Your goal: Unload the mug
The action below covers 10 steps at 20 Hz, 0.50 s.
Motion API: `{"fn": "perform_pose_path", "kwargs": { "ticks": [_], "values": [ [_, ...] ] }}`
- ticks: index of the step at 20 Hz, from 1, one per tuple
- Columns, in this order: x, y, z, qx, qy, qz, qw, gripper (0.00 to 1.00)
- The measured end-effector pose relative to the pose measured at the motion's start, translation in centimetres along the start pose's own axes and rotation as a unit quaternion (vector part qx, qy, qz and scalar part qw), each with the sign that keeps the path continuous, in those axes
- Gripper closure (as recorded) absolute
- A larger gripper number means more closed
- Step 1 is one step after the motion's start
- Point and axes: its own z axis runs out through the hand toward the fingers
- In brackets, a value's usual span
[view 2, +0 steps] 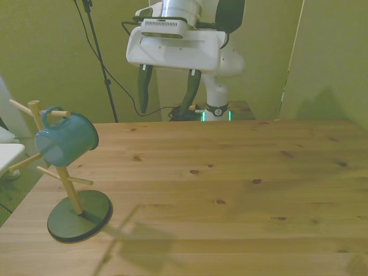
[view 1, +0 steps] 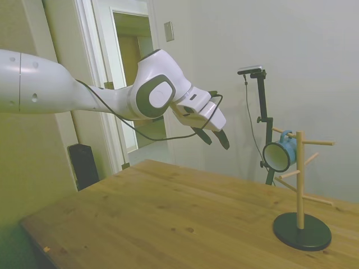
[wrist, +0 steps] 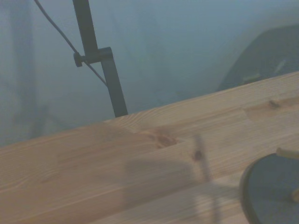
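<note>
The teal-blue mug [view 1: 279, 154] [view 2: 66, 140] hangs by its handle on an upper peg of a wooden mug tree [view 1: 300, 185] [view 2: 65, 181] with a dark round base, at the front view's left. My gripper [view 1: 215, 138] [view 2: 167, 103] is open and empty, raised well above the table. It hangs off to the side of the mug at about the mug's height, with a clear gap between them. The wrist view shows an edge of the tree's dark base [wrist: 271, 191] and the wooden tabletop.
The wooden table [view 2: 230, 195] stretches wide toward the front view's right. Several bare pegs stick out from the mug tree around the mug. A doorway [view 1: 132, 84] and wall lie behind the arm.
</note>
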Motion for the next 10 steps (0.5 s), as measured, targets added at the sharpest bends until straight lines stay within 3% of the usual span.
{"fn": "perform_pose_path", "kwargs": {
  "ticks": [10],
  "values": [
    [4.1,1.6,1.9,0.009,0.046,0.05,0.9976,0.0]
  ]
}}
